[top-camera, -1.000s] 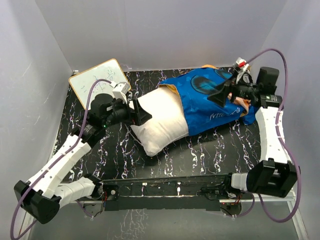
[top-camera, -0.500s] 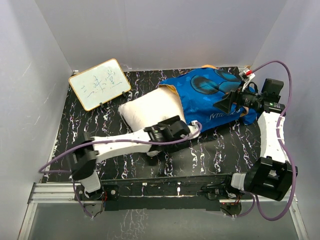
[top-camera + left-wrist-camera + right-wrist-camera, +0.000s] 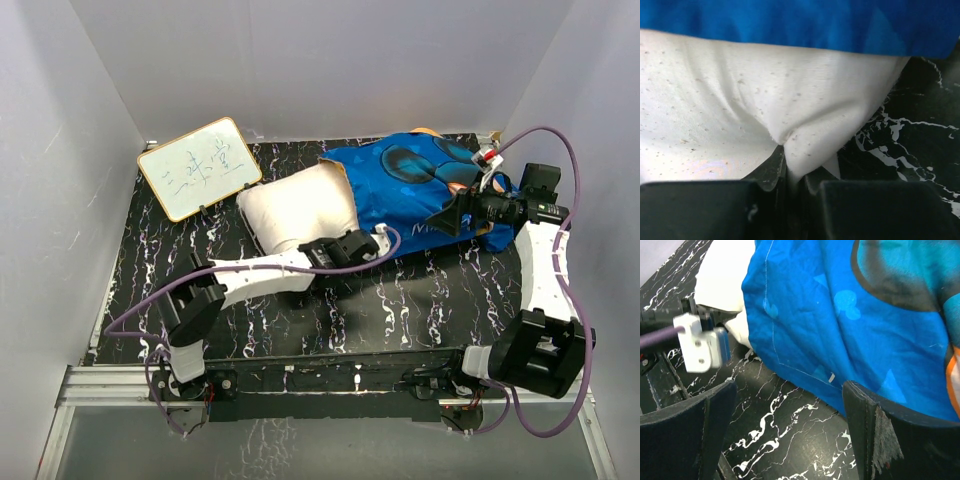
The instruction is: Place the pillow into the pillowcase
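The white pillow lies at mid-table, its right end inside the mouth of the blue printed pillowcase. My left gripper reaches across the near side and is shut on the pillow's near right corner. In the left wrist view the pillow puckers where my left gripper pinches it, just under the pillowcase edge. My right gripper stands open by the pillowcase's near right part. In the right wrist view my right gripper is empty over bare table, beside the pillowcase hem and the pillow.
A small whiteboard with writing leans at the back left. The table is black marble-patterned, boxed in by white walls on three sides. The left arm's purple cable loops in front of the pillowcase.
The left arm swung from the pillow's left side to its near right corner and shut on it. The pillow and pillowcase shifted slightly back. The right gripper stayed open.
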Controlling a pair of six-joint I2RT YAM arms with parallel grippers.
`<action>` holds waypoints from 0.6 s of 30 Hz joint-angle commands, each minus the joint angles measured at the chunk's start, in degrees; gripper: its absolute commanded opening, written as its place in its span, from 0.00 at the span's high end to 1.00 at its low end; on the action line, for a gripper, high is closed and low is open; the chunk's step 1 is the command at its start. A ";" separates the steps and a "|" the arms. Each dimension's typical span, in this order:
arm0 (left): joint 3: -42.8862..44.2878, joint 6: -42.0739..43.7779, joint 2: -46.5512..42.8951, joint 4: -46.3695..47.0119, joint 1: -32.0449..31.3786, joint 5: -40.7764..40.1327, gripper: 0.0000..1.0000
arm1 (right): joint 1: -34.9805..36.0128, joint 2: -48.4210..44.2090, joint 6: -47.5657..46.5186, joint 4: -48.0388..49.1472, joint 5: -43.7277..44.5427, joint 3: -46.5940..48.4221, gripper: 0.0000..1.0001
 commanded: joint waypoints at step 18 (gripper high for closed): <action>19.77 -47.73 -20.06 -2.57 19.85 54.44 1.00 | -2.19 3.94 -12.01 -4.92 17.87 16.17 0.08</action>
